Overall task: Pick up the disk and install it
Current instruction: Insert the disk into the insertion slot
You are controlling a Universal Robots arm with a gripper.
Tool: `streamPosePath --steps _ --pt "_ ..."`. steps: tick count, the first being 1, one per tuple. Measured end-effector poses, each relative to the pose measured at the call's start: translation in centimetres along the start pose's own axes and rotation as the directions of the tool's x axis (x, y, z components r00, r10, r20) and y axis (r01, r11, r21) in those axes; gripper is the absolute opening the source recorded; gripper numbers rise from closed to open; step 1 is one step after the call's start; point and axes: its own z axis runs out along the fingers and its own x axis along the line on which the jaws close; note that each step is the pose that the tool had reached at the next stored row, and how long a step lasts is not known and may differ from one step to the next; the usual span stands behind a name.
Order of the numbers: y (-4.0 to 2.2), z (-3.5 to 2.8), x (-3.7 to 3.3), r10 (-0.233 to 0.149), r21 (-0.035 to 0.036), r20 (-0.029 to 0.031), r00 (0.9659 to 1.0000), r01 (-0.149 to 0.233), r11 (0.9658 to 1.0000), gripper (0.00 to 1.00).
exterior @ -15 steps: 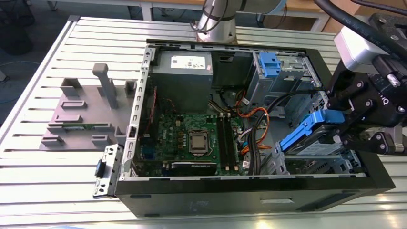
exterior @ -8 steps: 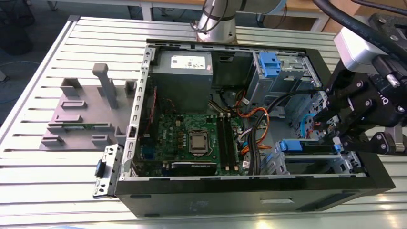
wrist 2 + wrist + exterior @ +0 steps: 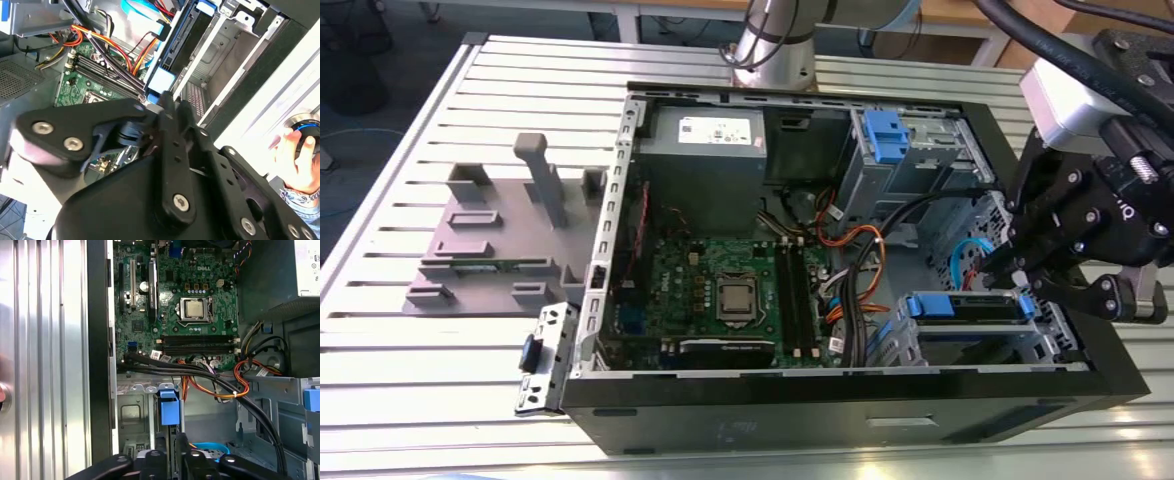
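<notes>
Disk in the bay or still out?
In. The disk sits on edge in the drive cage of the open computer case, its blue bracket at the top; the tool is right beside it.

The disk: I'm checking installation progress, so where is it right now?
In the exterior view, the disk sits in the drive cage at the case's right side, beside the motherboard, with the gripper at it.

Open PC case on slatted table.
PC case (image 3: 854, 405) lies on its side on slatted metal table (image 3: 427, 360), side panel off. Inside: green motherboard (image 3: 720, 290) w/ CPU socket (image 3: 196, 308), grey power-supply box (image 3: 707, 135) w/ white sticker, orange/black cables (image 3: 220, 385). Grey plastic stand (image 3: 494, 240) w/ upright posts sits beside case, on exterior view's left.
</notes>
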Motion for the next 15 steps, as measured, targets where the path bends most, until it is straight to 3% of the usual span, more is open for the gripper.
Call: streamPosePath --steps 5,15 --pt "0.00 0.01 0.00 0.000 -0.0001 0.0000 1.0000 0.000 1.0000 0.11" --pt "-0.04 0.36 0.04 0.000 0.0000 0.0001 1.0000 0.000 1.0000 0.11"
